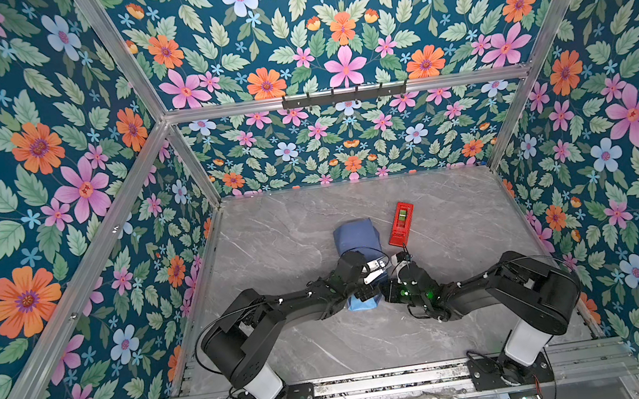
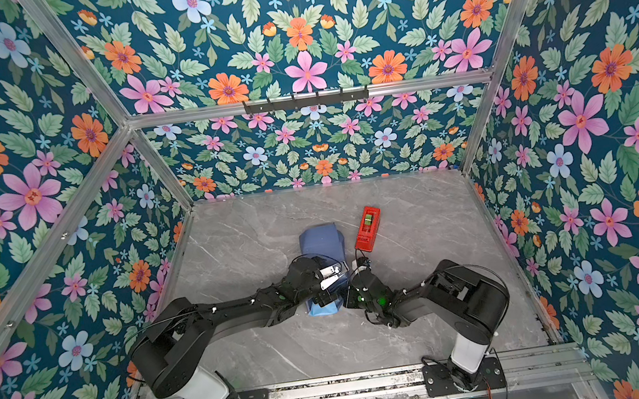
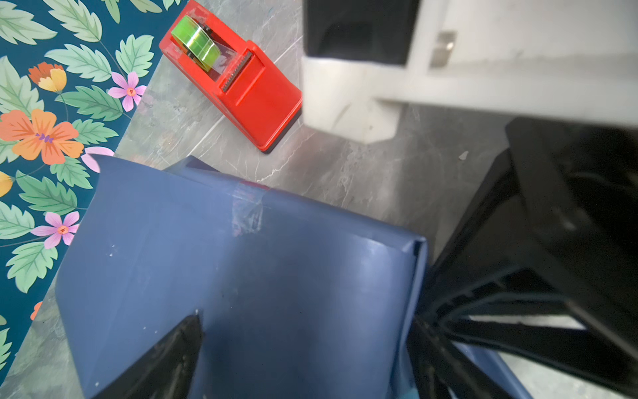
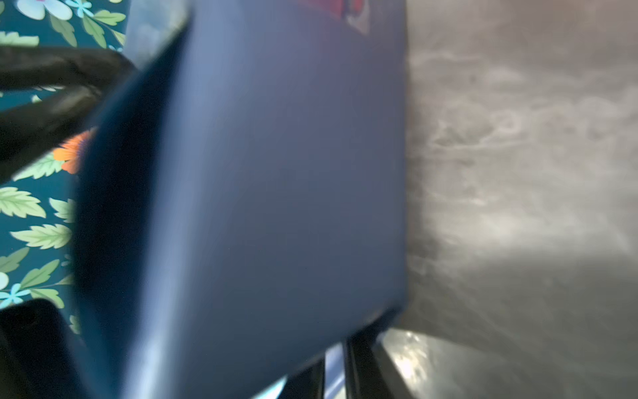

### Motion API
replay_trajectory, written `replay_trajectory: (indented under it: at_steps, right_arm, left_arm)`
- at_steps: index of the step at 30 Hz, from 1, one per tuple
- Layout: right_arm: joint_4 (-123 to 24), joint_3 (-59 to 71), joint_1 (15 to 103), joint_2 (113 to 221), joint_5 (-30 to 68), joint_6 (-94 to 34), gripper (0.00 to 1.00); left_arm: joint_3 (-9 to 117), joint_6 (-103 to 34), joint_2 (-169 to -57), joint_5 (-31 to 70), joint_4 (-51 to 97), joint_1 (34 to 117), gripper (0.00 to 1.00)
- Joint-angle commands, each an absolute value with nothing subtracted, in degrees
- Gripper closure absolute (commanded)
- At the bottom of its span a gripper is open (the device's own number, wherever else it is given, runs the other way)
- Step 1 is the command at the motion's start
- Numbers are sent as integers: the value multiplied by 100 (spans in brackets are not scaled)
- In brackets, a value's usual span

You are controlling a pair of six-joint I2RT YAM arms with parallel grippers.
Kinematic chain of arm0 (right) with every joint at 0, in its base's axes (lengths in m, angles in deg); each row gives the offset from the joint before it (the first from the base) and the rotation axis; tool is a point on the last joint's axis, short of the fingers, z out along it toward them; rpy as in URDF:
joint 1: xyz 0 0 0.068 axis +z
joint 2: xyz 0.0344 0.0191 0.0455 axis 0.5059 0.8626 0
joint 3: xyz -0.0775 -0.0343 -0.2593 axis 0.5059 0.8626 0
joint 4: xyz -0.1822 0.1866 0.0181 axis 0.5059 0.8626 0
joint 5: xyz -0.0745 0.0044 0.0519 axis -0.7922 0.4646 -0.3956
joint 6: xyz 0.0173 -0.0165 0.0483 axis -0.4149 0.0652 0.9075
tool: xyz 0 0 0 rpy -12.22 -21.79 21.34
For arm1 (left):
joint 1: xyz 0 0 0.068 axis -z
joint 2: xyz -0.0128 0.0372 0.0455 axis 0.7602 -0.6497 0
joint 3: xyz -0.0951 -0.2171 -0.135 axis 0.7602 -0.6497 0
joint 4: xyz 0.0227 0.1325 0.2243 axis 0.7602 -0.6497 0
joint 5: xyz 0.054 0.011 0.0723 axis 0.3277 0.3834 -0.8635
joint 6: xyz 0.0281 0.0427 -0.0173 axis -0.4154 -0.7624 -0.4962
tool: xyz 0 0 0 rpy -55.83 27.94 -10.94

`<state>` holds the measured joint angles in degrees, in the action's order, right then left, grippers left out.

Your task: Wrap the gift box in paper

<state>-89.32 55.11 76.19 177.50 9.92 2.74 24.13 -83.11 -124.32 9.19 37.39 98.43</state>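
The paper (image 1: 356, 237) (image 2: 321, 242) is folded round a box-shaped bundle in the middle of the table, slate-blue side out. A strip of clear tape (image 3: 247, 207) holds one seam. The gift box itself is hidden inside the paper. My left gripper (image 1: 375, 270) (image 3: 303, 345) is open, its jaws spread wide over the near part of the bundle. One black fingertip (image 3: 188, 331) rests over the paper (image 3: 241, 276). My right gripper (image 4: 335, 373) meets the bundle from the right. It is slightly open at a light-blue edge of the paper (image 4: 276, 172).
A red tape dispenser (image 1: 401, 223) (image 2: 368, 228) (image 3: 234, 76) with a green roll lies just beyond and right of the bundle. The grey marble table (image 1: 308, 349) is walled by floral panels on three sides. Both arms meet in front of the bundle.
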Motion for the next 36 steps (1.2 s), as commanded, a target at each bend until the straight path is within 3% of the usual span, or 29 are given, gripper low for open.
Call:
replay_trajectory:
  at_steps: [1, 18, 36]
  right_arm:
    - [-9085, 5595, 7620, 17931, 987, 298, 86]
    - [-8941, 5600, 7641, 17466, 997, 159, 86]
    - [-9530, 5645, 7889, 17916, 1103, 407, 86]
  left_arm:
    - [2368, -8288, -12472, 912, 3330, 9826, 6]
    - [2332, -8328, -12428, 886, 3348, 9831, 7]
    - [2324, -8271, -12428, 876, 3383, 9826, 8]
